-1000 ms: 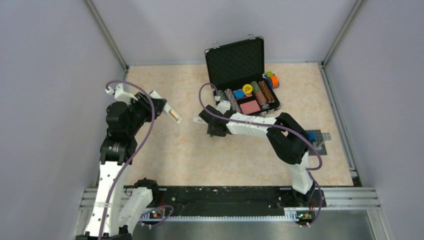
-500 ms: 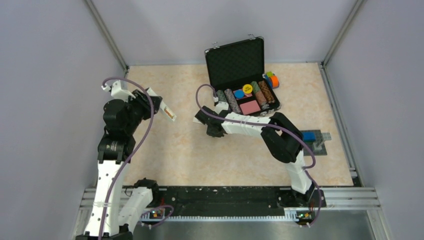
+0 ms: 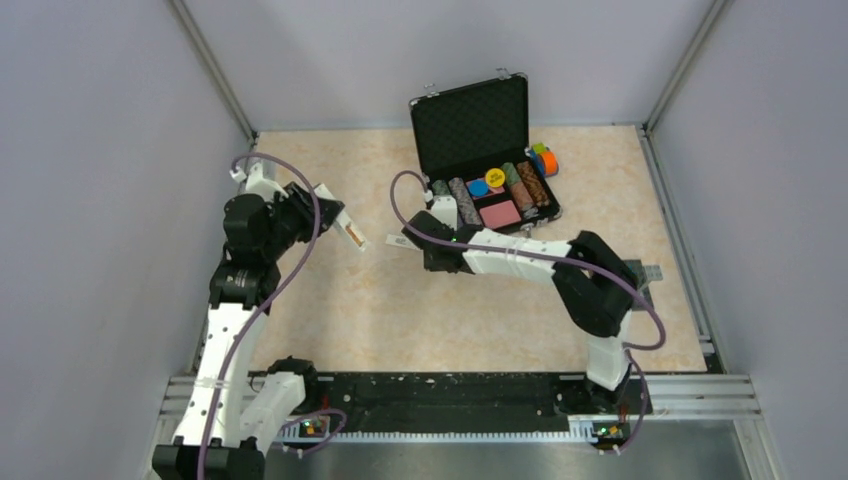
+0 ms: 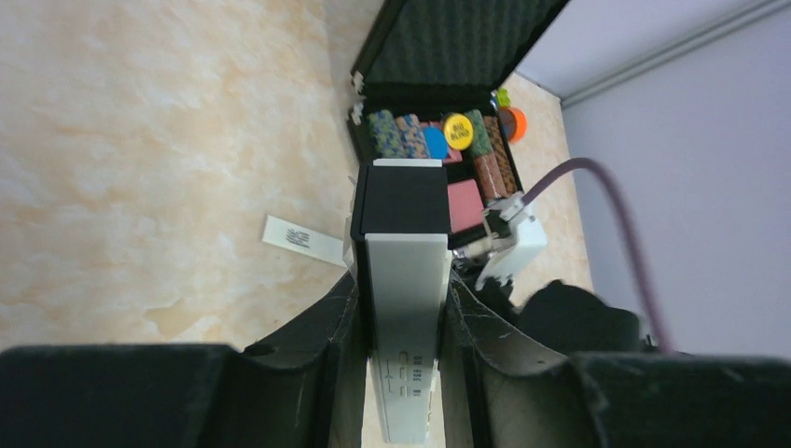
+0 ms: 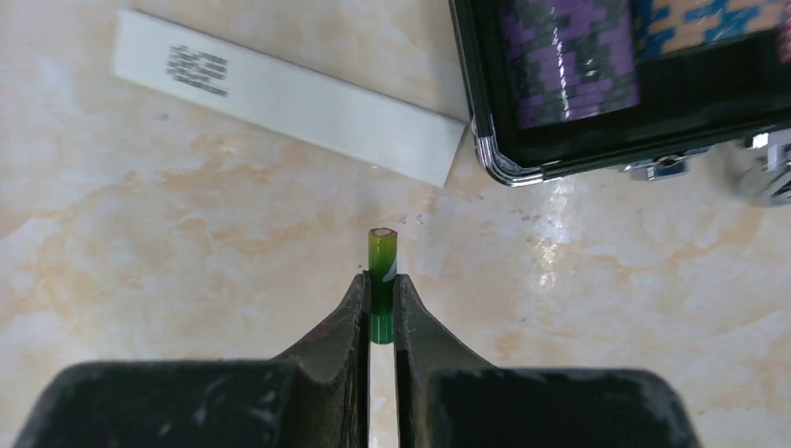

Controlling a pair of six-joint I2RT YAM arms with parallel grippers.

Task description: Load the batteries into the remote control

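Toward the far left corner of the surface (image 3: 400, 320), the left gripper (image 3: 330, 215) hangs in the air, its fingers (image 4: 336, 317) clenched on the sides of the remote control (image 4: 408, 308). The remote is a slim white bar with a dark square patch toward its free end, and the other end points to the middle of the surface. In the top view a thin brownish-red battery (image 3: 351, 233) shows along its upturned face.

Near the middle, toward the far edge, the right gripper (image 5: 380, 280) has its fingers (image 5: 350, 313) pinched on the green battery (image 5: 382, 250). Its pale tip sticks out past the fingertips. Whether it touches the surface cannot be told.

Just beyond it a flat white strip (image 5: 284, 98) with a dark printed label lies on the surface, one end close to the corner of the open black case (image 5: 522, 166). The case holds poker chips and sits by the far edge.
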